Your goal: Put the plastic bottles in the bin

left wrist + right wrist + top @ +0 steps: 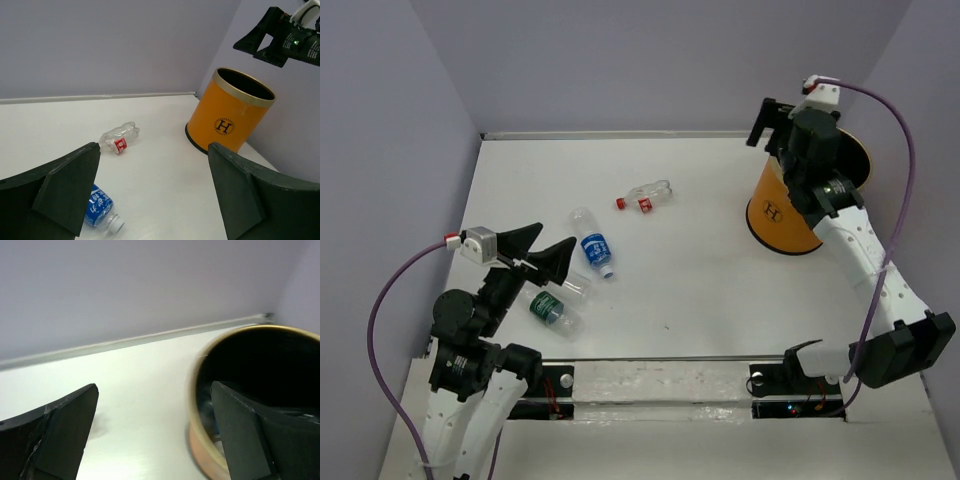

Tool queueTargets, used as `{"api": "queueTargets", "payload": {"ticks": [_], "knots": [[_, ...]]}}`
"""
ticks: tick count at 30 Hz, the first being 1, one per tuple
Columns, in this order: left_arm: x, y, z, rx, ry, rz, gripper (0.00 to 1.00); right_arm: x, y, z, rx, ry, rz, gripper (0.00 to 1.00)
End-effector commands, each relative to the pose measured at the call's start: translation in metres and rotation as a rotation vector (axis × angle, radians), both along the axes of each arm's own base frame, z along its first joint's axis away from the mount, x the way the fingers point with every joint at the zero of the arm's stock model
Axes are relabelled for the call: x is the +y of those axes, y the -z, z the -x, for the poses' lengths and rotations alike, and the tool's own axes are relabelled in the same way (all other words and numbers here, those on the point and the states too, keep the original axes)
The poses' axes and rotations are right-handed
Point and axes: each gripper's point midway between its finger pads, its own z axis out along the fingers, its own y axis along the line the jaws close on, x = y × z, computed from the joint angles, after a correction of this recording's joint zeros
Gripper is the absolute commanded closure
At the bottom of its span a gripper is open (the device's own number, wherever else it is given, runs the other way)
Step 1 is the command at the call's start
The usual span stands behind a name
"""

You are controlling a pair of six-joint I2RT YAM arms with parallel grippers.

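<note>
I am holding my right gripper (154, 388) over the bin (778, 216) rim, jaws apart, empty; my left gripper (154, 148) is hovering, jaws spread.

- The tall orange cylindrical bin (782, 215) stands upright at the far right of the white bench (700, 290).
- A clear plastic bottle with a red-and-white label (648, 195) lies on its side left of the bin, well apart from it.
- A clear blue-labelled plastic bottle (592, 245) lies nearer and further left.
- A clear green-labelled plastic bottle (548, 308) lies nearest, at the near left.
- The right arm's jaws hang above the bin's far-left rim; the left arm's jaws hang above the near-left bottles.
</note>
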Motion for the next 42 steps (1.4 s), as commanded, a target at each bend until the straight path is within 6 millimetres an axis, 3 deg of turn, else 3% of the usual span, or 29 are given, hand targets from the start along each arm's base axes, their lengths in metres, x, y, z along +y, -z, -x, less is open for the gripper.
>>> {"api": "queueTargets", "payload": {"ticks": [1, 3, 4, 5, 7, 8, 10, 11, 12, 13, 14, 15, 16, 17, 18, 19, 21, 22, 24, 25, 28, 29, 31, 32, 34, 36, 40, 41, 42], "knots": [[0.007, -0.019, 0.000, -0.045, -0.035, 0.017, 0.01, 0.154, 0.032, 0.031, 0.062, -0.460, -0.012, 0.01], [0.012, -0.019, -0.005, -0.037, -0.070, 0.025, 0.01, 0.197, 0.061, 0.043, 0.112, -0.557, -0.011, 0.03], [0.019, -0.012, -0.010, -0.003, -0.116, 0.026, 0.01, 0.223, 0.085, 0.045, 0.167, -0.614, 0.003, 0.03], [0.025, -0.011, -0.013, 0.008, -0.150, 0.030, 0.01, 0.253, 0.096, 0.059, 0.193, -0.684, 0.010, 0.04], [0.037, -0.007, -0.018, 0.043, -0.221, 0.045, 0.01, 0.287, 0.107, 0.065, 0.216, -0.744, -0.003, 0.04], [0.051, -0.006, -0.022, 0.055, -0.304, 0.066, 0.01, 0.316, 0.121, 0.071, 0.248, -0.792, -0.006, 0.04], [0.065, -0.008, -0.022, 0.063, -0.374, 0.088, 0.01, 0.342, 0.129, 0.071, 0.258, -0.831, -0.013, 0.04], [0.074, -0.006, -0.022, 0.073, -0.421, 0.100, 0.01, 0.360, 0.153, 0.068, 0.308, -0.855, -0.002, 0.04], [0.078, -0.008, -0.021, 0.072, -0.442, 0.107, 0.01, 0.377, 0.159, 0.074, 0.320, -0.886, 0.006, 0.03], [0.084, -0.008, -0.021, 0.076, -0.475, 0.118, 0.01, 0.393, 0.145, 0.070, 0.292, -0.905, -0.007, 0.02], [0.087, -0.008, -0.020, 0.076, -0.486, 0.125, 0.01, 0.400, 0.150, 0.065, 0.303, -0.905, -0.002, 0.02], [0.088, -0.008, -0.020, 0.076, -0.494, 0.127, 0.01, 0.413, 0.184, 0.065, 0.375, -0.911, 0.033, 0.01], [0.090, -0.007, -0.020, 0.080, -0.503, 0.130, 0.01, 0.424, 0.174, 0.058, 0.355, -0.920, 0.017, 0.01], [0.090, -0.007, -0.021, 0.084, -0.506, 0.134, 0.01, 0.433, 0.183, 0.059, 0.375, -0.929, 0.019, 0.00], [0.090, -0.007, -0.021, 0.083, -0.506, 0.135, 0.01, 0.438, 0.192, 0.057, 0.392, -0.933, 0.025, 0.00], [0.090, -0.006, -0.021, 0.085, -0.505, 0.133, 0.01, 0.442, 0.217, 0.055, 0.445, -0.929, 0.040, 0.00], [0.090, -0.006, -0.021, 0.086, -0.505, 0.134, 0.01, 0.454, 0.224, 0.054, 0.454, -0.935, 0.039, 0.00], [0.089, -0.006, -0.021, 0.084, -0.503, 0.133, 0.01, 0.458, 0.246, 0.053, 0.490, -0.937, 0.054, 0.00], [0.088, -0.006, -0.021, 0.083, -0.494, 0.134, 0.01, 0.465, 0.251, 0.048, 0.495, -0.935, 0.054, 0.00], [0.086, -0.007, -0.021, 0.081, -0.485, 0.131, 0.01, 0.465, 0.274, 0.046, 0.536, -0.921, 0.080, 0.00], [0.085, -0.006, -0.021, 0.080, -0.477, 0.128, 0.01, 0.464, 0.287, 0.037, 0.547, -0.884, 0.119, 0.02], [0.083, -0.006, -0.020, 0.079, -0.469, 0.129, 0.01, 0.464, 0.301, 0.036, 0.566, -0.878, 0.130, 0.04], [0.082, -0.006, -0.021, 0.079, -0.463, 0.127, 0.01, 0.465, 0.305, 0.033, 0.563, -0.869, 0.140, 0.11], [0.082, -0.006, -0.021, 0.080, -0.461, 0.126, 0.01, 0.465, 0.308, 0.031, 0.565, -0.864, 0.148, 0.20], [0.081, -0.005, -0.021, 0.081, -0.457, 0.124, 0.01, 0.467, 0.300, 0.026, 0.540, -0.855, 0.149, 0.31], [0.080, -0.005, -0.022, 0.084, -0.452, 0.122, 0.01, 0.468, 0.286, 0.023, 0.511, -0.854, 0.149, 0.52], [0.078, -0.004, -0.023, 0.086, -0.447, 0.119, 0.01, 0.470, 0.244, 0.019, 0.431, -0.860, 0.116, 0.60], [0.078, -0.004, -0.023, 0.087, -0.445, 0.121, 0.01, 0.468, 0.214, 0.020, 0.382, -0.860, 0.092, 0.62], [0.078, -0.004, -0.023, 0.088, -0.445, 0.118, 0.01, 0.463, 0.206, 0.021, 0.370, -0.853, 0.090, 0.65]]}}
